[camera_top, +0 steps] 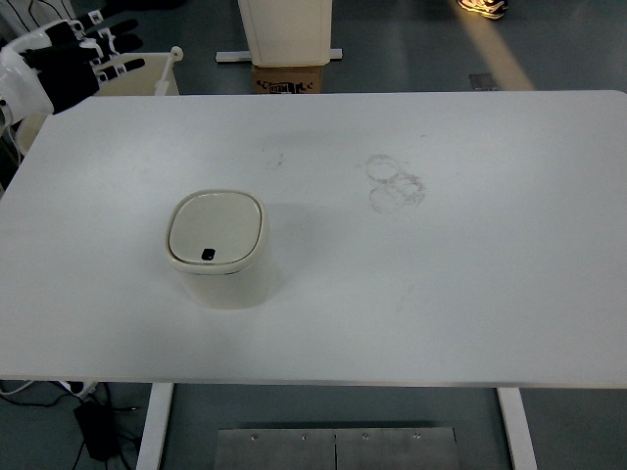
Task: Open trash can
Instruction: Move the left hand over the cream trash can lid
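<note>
A small cream trash can (219,249) stands upright on the white table (441,294), left of centre. Its rounded square lid lies flat and shut, with a small dark button (208,255) at the near edge. My left hand (83,59), black and white, hangs beyond the table's far left corner, well away from the can, its fingers spread and holding nothing. The right arm does not show.
Faint ring marks (396,184) stain the table top right of centre. Beyond the far edge stand a cream bin (284,29) on a cardboard box (290,78) and a pale container (142,76). Cables and a power brick (93,426) lie on the floor at lower left.
</note>
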You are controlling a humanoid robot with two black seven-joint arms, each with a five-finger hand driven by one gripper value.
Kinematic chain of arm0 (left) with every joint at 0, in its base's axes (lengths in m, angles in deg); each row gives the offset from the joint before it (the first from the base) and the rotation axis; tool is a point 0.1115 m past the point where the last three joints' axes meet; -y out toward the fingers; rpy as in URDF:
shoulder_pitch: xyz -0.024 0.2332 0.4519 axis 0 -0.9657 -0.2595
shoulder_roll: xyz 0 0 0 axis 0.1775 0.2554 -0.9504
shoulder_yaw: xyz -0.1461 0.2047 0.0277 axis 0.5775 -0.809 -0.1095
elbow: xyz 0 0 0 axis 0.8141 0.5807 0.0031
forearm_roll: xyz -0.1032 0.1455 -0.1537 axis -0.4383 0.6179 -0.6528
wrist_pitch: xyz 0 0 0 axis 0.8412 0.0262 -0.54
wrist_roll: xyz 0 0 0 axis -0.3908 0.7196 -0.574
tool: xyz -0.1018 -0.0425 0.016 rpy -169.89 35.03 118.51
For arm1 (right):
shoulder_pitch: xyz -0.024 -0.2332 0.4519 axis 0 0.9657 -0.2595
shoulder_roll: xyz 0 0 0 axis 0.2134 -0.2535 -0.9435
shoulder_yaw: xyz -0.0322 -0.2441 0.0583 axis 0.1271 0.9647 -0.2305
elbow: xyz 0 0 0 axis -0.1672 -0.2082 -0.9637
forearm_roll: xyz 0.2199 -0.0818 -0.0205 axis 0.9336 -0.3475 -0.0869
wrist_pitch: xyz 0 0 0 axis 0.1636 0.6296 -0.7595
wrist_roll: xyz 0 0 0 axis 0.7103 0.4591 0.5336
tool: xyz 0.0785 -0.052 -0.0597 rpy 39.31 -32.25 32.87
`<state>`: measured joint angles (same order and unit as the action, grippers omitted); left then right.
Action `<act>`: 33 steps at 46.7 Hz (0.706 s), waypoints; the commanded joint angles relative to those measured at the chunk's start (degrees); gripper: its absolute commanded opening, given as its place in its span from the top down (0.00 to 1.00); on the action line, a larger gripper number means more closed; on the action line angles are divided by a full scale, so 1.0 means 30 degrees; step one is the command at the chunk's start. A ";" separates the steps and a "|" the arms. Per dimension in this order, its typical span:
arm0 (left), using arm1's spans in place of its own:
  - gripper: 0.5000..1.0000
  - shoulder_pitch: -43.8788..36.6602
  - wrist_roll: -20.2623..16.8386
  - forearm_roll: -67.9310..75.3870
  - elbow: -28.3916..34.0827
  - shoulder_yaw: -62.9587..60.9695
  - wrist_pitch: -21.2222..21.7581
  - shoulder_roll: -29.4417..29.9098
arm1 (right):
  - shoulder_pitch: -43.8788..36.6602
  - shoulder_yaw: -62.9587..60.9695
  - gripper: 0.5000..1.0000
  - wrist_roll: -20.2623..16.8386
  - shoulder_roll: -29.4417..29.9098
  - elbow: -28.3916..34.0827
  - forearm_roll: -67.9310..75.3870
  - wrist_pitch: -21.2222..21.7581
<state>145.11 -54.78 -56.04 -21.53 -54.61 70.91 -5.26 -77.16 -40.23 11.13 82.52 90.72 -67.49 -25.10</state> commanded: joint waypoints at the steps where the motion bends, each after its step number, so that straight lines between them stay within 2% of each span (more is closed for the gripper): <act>1: 0.00 0.0778 -0.0008 0.0719 -0.1077 -0.0963 -0.0067 0.0427 | 0.0003 0.0000 0.02 0.0002 0.0000 -0.0003 0.0000 0.0000; 7: 0.00 0.1686 0.0021 0.2652 -0.3129 -0.1376 -0.0125 0.0984 | 0.0003 0.0001 0.02 0.0002 0.0000 -0.0003 0.0000 0.0000; 11: 0.00 0.2243 0.0459 0.3766 -0.3891 -0.1521 -0.0418 0.1160 | -0.0026 0.0000 0.01 0.0002 0.0000 -0.0003 0.0000 0.0000; 17: 0.00 0.3210 0.1457 0.4997 -0.4303 -0.2486 -0.1354 0.1190 | -0.0085 0.0000 0.02 0.0002 0.0000 -0.0003 0.0000 0.0000; 33: 0.00 0.6285 0.1749 0.7401 -0.5709 -0.6647 -0.3406 0.1190 | -0.0115 0.0000 0.02 0.0002 0.0000 -0.0032 0.0000 0.0000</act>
<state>162.44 -50.09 -33.94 -38.13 -72.90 61.58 -1.68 -77.50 -40.23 11.13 82.52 90.67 -67.49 -25.10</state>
